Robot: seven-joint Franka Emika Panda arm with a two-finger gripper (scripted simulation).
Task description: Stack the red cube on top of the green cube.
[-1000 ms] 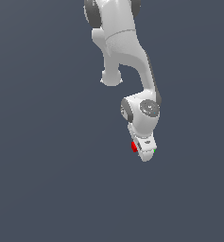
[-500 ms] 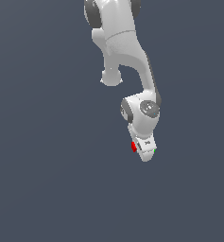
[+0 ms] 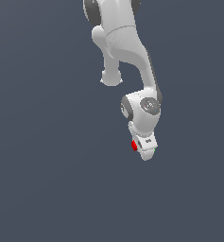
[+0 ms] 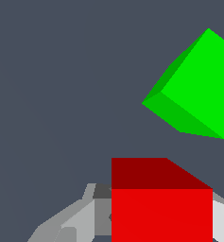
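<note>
In the wrist view the red cube (image 4: 161, 208) fills the space between my gripper's (image 4: 161, 222) two grey fingers (image 4: 80, 221), which press against its sides. The green cube (image 4: 196, 87) lies on the grey floor a short way beyond it and off to one side, turned at an angle, apart from the red one. In the exterior view the gripper (image 3: 144, 150) points down at the end of the white arm. The red cube (image 3: 134, 145) shows as a small patch at the gripper's edge, and only a speck of the green cube (image 3: 154, 150) peeks out on the other side.
The plain dark grey floor (image 3: 47, 179) spreads all around. The white arm's links (image 3: 127, 52) reach in from the top of the exterior view and hide what is beneath them.
</note>
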